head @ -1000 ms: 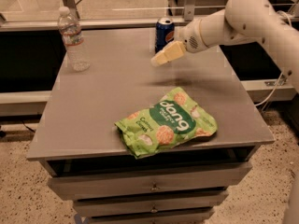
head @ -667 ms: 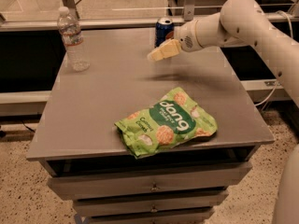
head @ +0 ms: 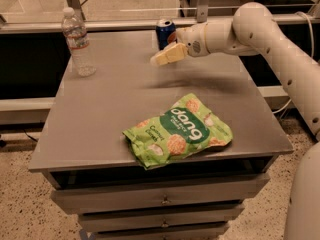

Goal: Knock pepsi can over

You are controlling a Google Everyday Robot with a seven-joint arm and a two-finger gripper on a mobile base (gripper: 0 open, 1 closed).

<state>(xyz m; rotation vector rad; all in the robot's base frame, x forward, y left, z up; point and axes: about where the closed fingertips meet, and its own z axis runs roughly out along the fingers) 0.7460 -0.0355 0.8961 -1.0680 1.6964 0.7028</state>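
The pepsi can (head: 164, 32) stands upright at the back edge of the grey table (head: 100, 114), dark blue with a silver top. My gripper (head: 166, 55) hangs above the table just in front of the can and slightly to its right, with its cream-coloured fingertips pointing left. The white arm reaches in from the right and partly hides the can's right side.
A clear plastic water bottle (head: 77, 43) stands at the back left of the table. A green "dang" snack bag (head: 177, 130) lies near the front right. Drawers sit under the tabletop. A metal rail runs behind the table.
My gripper has shifted left along the back of the table, ending closer in front of the can. The can has shifted left; the bottle and bag have not moved.
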